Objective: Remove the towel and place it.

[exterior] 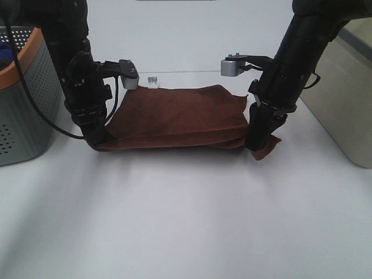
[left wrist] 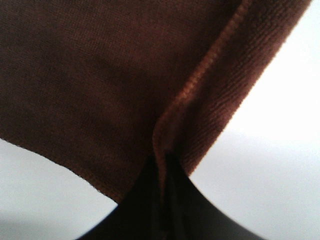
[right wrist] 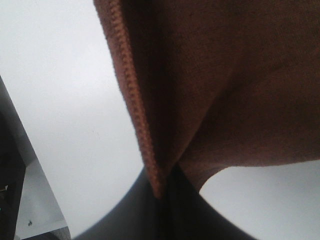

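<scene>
Basket (exterior: 26, 99) stands at the far left of the exterior view, on the white bench (exterior: 186, 215). It is grey with small holes in the wall and an orange rim, and something blue shows inside it at the top.

Just beside the basket, the left gripper (exterior: 96, 138) points down to the bench. Its jaws are closed on the left front corner of the towel (exterior: 174, 113). In the left wrist view the black fingertips (left wrist: 165, 200) pinch the stitched hem of the towel (left wrist: 100, 75), and the cloth spreads away from them.

The towel is dark reddish-brown and lies in the middle of the bench, between the two arms. It is stretched from one gripper to the other, with a fold along the front side, so two layers show there. A small white tag (exterior: 153, 82) sits at its far edge, near the left arm.

On the right, the right gripper (exterior: 258, 145) also points down, and its jaws are closed on the right front corner of the towel. The right wrist view shows the hem of the towel (right wrist: 225, 75) caught between the dark fingertips (right wrist: 165, 205); a small part of cloth hangs out past the gripper.

At the far right edge stands a beige container (exterior: 343, 99), apart from the towel.
</scene>
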Motion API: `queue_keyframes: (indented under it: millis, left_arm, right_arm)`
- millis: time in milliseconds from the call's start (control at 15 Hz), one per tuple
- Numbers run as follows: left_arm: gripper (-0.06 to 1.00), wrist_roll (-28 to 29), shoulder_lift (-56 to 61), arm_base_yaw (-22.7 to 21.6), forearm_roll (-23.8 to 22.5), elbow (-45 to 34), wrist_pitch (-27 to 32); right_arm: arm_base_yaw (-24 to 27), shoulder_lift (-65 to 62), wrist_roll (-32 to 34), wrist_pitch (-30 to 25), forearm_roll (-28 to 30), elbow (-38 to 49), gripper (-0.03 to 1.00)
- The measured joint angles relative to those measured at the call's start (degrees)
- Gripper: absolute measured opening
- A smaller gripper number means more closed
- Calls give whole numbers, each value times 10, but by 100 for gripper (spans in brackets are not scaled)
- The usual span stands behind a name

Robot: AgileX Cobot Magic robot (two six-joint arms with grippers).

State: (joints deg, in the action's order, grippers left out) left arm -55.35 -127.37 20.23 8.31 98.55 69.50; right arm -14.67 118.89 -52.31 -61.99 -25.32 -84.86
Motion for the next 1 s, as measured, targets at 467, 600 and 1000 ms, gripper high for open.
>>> queue_keyframes:
  millis: [467, 600, 1000]
  left_arm:
    - [4, 3, 0, 0, 1, -3, 0]
    - [27, 29, 0, 0, 1, -3, 0]
    - [88, 91, 0, 0, 3, -3, 0]
  right_arm:
    - [0, 0, 1, 1, -6, 73, 1]
    - [0, 0, 14, 1, -17, 73, 23]
    - [0, 0, 119, 1, -23, 73, 85]
